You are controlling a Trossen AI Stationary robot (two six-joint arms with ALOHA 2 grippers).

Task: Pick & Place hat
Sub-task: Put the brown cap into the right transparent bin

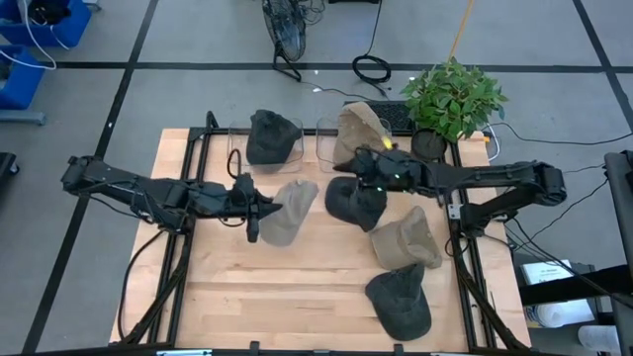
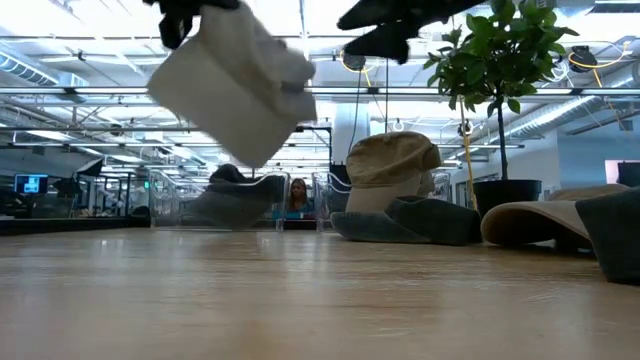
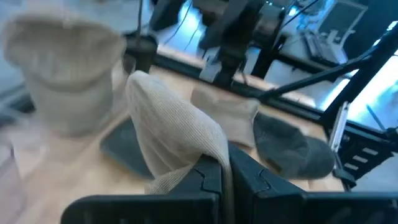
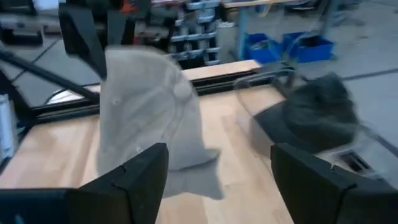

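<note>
My left gripper [image 1: 259, 208] is near the table's middle, shut on a light beige hat [image 1: 293, 210]. In the low view this hat [image 2: 240, 90] hangs in the air above the table. My right gripper [image 1: 368, 170] is open and hovers over a dark hat [image 1: 354, 201] that lies on the table. Its fingers [image 4: 140, 174] stand wide apart in the right wrist view, which also shows the beige hat [image 4: 149, 118]. A dark hat [image 1: 272, 136] and a tan hat [image 1: 361, 129] sit in clear containers at the far edge. My left gripper pinches the beige hat's edge [image 3: 186, 171] between its two fingers [image 3: 208, 177], coming level from the table's left. How many layers it has, I cannot tell. The hat is lifted clear and stretches away past the fingertips, hanging tilted [image 2: 250, 110].
A tan hat [image 1: 406, 240] and a dark grey hat [image 1: 401, 302] lie on the table's near right part. A potted plant [image 1: 455, 99] stands at the far right corner. Bare wood [image 1: 237, 287] shows on the near left.
</note>
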